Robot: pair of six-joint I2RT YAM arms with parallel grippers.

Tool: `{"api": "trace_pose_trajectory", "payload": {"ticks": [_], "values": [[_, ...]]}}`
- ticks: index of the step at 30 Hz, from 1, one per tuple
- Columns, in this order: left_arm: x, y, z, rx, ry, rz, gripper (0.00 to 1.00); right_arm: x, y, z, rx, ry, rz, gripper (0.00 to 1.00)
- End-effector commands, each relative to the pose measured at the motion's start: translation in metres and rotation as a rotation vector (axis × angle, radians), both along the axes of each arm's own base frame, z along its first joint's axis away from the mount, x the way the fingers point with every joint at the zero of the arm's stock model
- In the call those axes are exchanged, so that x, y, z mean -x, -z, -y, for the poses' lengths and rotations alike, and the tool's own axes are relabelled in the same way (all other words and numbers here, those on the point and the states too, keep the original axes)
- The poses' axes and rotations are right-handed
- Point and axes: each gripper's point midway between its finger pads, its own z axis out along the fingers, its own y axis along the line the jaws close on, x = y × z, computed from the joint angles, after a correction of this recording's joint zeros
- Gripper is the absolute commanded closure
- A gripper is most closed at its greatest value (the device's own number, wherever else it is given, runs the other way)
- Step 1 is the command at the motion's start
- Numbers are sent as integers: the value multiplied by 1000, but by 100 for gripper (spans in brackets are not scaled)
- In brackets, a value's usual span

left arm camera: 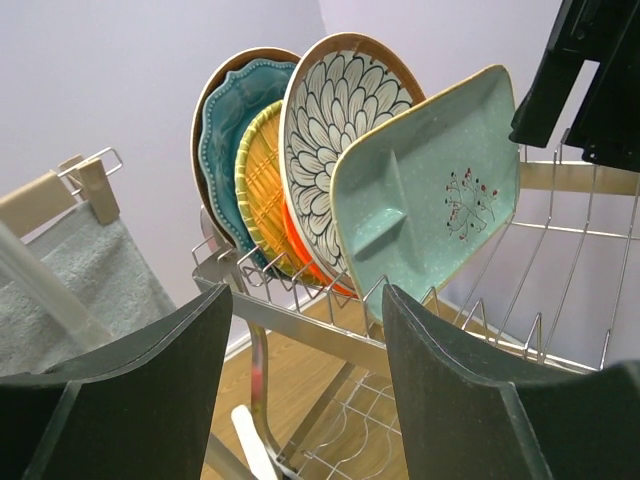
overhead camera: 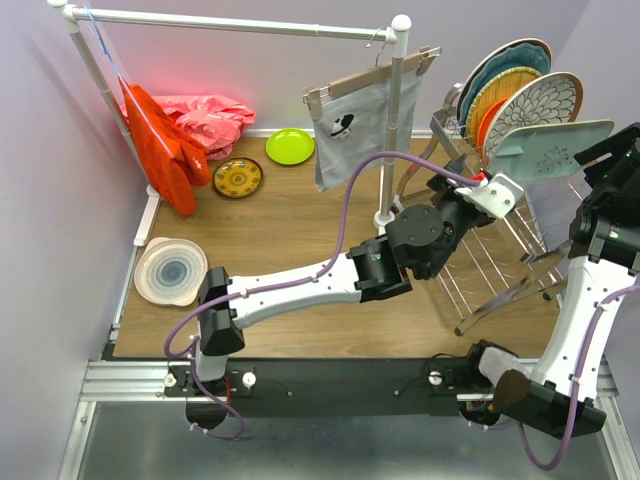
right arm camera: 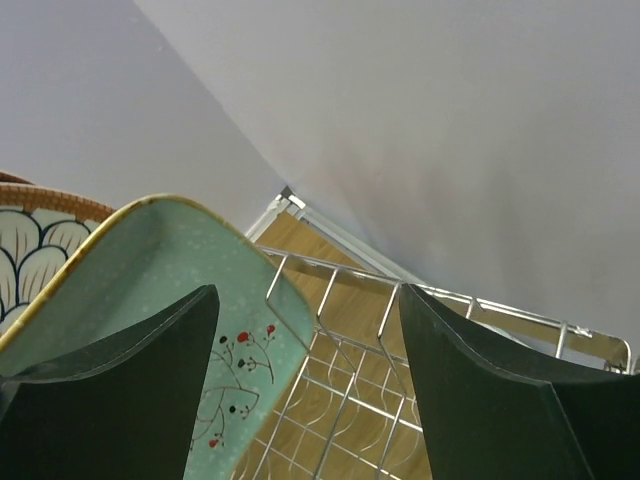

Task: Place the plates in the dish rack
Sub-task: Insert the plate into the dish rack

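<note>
White ringed plate, patterned plate and lime plate are sitting on the table, well apart from the dish rack. Left gripper is hovering partly open and empty, facing the racked plates. Right gripper is hanging by the mint tray, frontmost in the rack, also open, gripping nothing.

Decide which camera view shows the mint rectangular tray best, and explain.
The left wrist view: the mint rectangular tray stands in the dish rack with nearly its whole face visible. Top external shows it small and foreshortened; right wrist shows only one end.
</note>
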Motion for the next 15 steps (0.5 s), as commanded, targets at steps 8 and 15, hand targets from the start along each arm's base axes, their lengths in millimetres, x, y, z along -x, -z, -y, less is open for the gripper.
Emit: {"api": "trace_pose_trajectory", "payload": {"ticks": [8, 15], "values": [[14, -12, -48, 35, 19, -79, 30, 19, -33, -45, 231, -260, -64, 9], [19, -12, -89, 61, 64, -161, 30, 38, -73, -95, 502, -539, -106, 1]]}}
